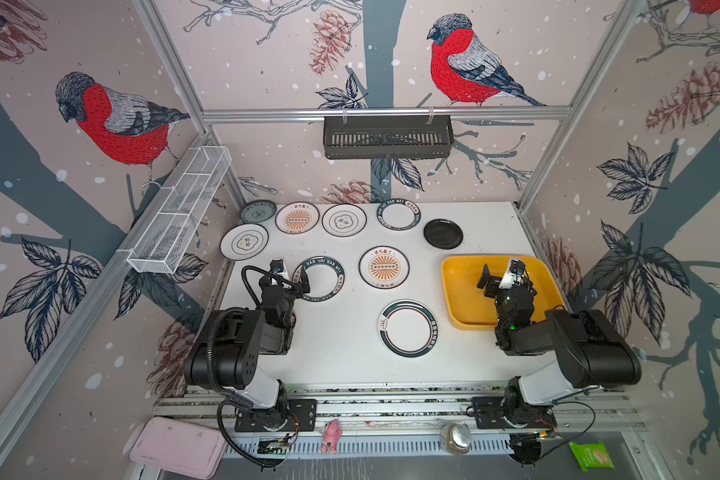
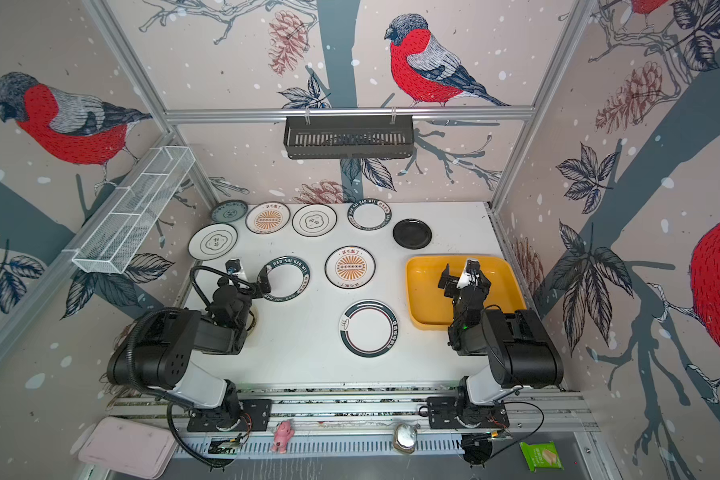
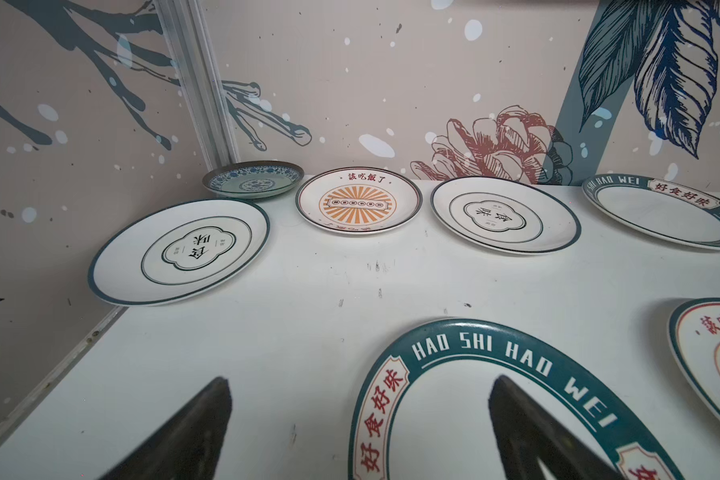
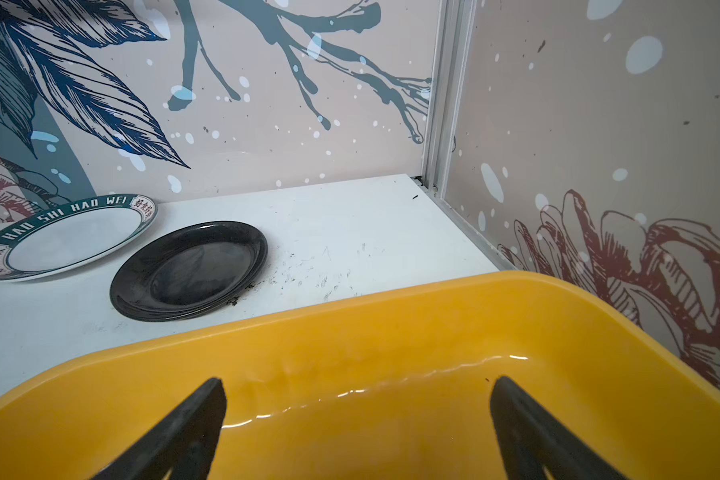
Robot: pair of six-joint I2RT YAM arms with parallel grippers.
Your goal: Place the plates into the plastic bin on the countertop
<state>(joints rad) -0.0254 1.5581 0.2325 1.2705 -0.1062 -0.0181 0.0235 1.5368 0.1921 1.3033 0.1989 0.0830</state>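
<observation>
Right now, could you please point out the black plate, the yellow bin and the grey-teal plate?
black plate (image 1: 443,234): in a top view, centre.
yellow bin (image 1: 462,300): in a top view, bare floor.
grey-teal plate (image 1: 258,210): in a top view, centre.

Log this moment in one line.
left gripper: open, at edge of lettered plate | right gripper: open, above plastic bin | bin: no plate seen inside | plates: visible ones on countertop

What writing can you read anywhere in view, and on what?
"HAO SHI HAO WEI", "好食好味": middle teal-rimmed plate.
"HAO SHI HAO WEI", "好食好味": rear teal-rimmed plate.
"該吃飯了": rear sunburst plate.
"該吃", rest cut off: middle sunburst plate.
"食味": flower-outline plate and its twin.
Too small to read: striped-rim front plate, green packet.
</observation>
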